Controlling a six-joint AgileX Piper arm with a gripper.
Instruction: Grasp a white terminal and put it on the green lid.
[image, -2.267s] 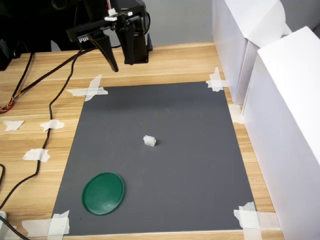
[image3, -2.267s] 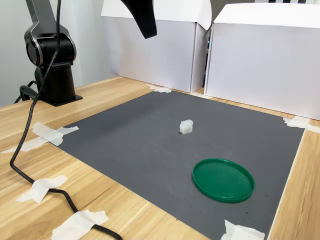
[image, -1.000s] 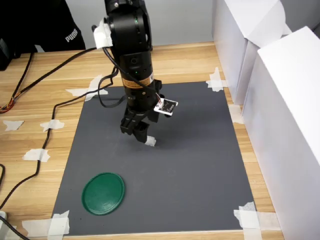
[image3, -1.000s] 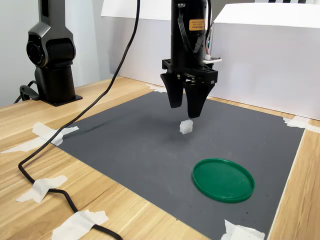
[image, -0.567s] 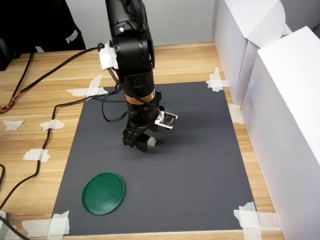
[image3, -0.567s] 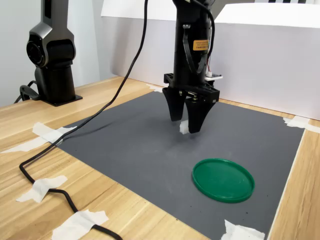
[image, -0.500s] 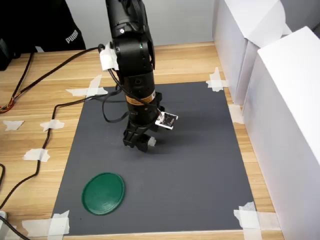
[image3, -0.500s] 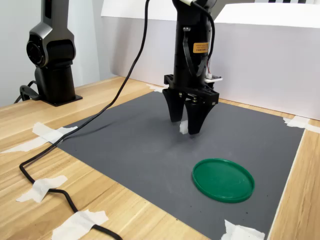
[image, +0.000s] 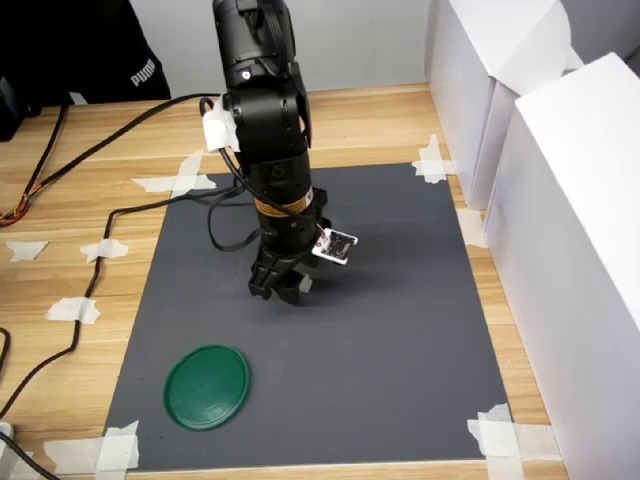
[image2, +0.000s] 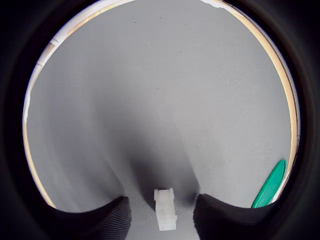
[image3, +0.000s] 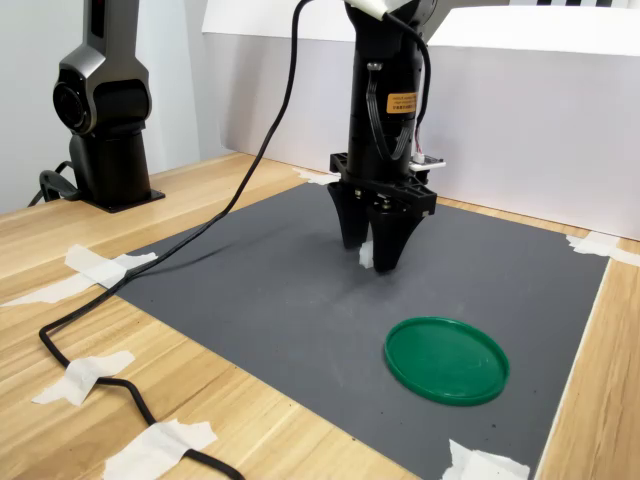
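Claw (image3: 372, 262) down at the dark grey mat (image: 400, 330), my two black fingers part-open and straddling the tiny white blocky plastic terminal (image2: 164, 209), which sits between them with a gap on each side; I grip nothing yet. In the wrist view the piece stands a little nearer one finger than the other, so I judge the closing stroke could push it sideways or twist it before both pads meet it. It is small and light, so a grip only on its upper edge might let it pop out or tip. The flat round dark green plastic lid (image: 207, 386) lies well apart from my claw on the same mat, toward the first exterior view's lower left; a weak pinch could drop the piece on the way.
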